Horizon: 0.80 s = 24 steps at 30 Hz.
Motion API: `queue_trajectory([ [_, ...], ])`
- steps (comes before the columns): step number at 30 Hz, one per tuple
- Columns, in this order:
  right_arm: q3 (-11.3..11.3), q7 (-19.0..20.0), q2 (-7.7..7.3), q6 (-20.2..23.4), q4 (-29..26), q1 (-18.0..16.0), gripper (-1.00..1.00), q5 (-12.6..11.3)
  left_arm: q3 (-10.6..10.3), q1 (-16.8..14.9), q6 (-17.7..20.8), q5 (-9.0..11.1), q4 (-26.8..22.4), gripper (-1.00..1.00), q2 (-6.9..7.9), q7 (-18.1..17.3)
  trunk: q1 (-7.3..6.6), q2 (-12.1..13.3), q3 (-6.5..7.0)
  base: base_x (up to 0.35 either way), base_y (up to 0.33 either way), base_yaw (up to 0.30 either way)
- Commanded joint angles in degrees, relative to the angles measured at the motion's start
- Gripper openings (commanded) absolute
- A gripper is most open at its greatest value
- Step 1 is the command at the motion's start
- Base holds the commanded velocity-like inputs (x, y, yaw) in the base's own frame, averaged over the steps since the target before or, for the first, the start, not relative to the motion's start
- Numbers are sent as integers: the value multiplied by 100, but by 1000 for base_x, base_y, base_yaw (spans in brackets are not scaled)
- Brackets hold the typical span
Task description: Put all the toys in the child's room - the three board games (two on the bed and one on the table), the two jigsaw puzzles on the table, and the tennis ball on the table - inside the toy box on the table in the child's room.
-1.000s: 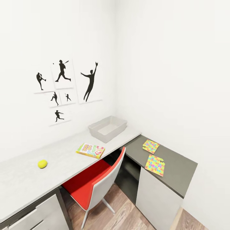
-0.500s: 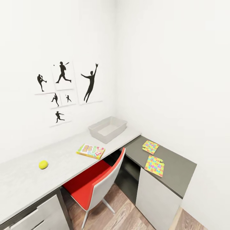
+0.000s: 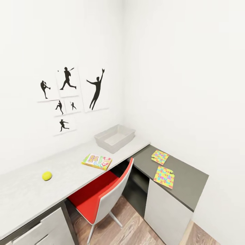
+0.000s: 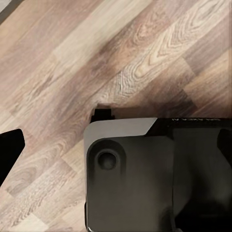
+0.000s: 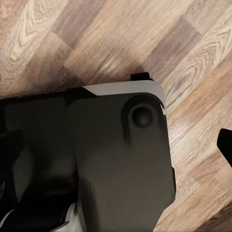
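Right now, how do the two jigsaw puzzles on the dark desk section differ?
The far jigsaw puzzle lies nearer the toy box and looks smaller; the near jigsaw puzzle sits by the desk's front edge and looks larger. Their edges are angled slightly differently. Both lie flat, apart, with the same multicoloured pattern.

The room is lit brightly and evenly, so the white walls point(image 3: 177, 68) are nearly washed out. Only soft shadow is cast under the desk point(image 3: 68, 170). Slight blur and wide-angle stretching are seen towards the edges.
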Motion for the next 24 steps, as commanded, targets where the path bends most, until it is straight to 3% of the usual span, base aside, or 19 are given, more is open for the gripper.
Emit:
queue_trajectory([
  [1, -20, 2, 2, 15, -9, -3, 100, -46, 2, -6, 38, 6, -13, 100, 2, -34, -20, 32, 7, 0, 0, 0],
  [5, -20, 12, -4, 4, -10, -7, 100, -41, 2, -19, 43, 7, -16, 100, 10, -317, -108, 192, 79, 0, 0, 0],
  [9, -20, 28, -8, -29, -12, -8, 100, -43, 7, -23, 79, 12, -22, 100, 157, -927, -196, 353, 151, 0, 0, 0],
  [15, -17, 185, -15, -46, -25, -36, 100, -48, 10, -26, 503, 16, -343, 100, 614, -2407, -328, 594, 259, 0, 0, 0],
  [18, -10, 371, -15, -67, -88, -17, 100, -46, 10, -25, 646, 16, -452, 100, 787, -2925, -394, 714, 312, 0, 0, 0],
  [21, -5, 802, -20, -75, -380, -4, 100, -49, 12, -24, 759, 12, -537, 100, 1077, -3781, -416, 754, 330, 0, 0, 0],
  [24, -9, 1205, -52, -67, -703, 11, 100, -53, 15, -24, 785, 8, -565, 100, 1300, -4386, -416, 754, 330, 0, 0, 0],
])
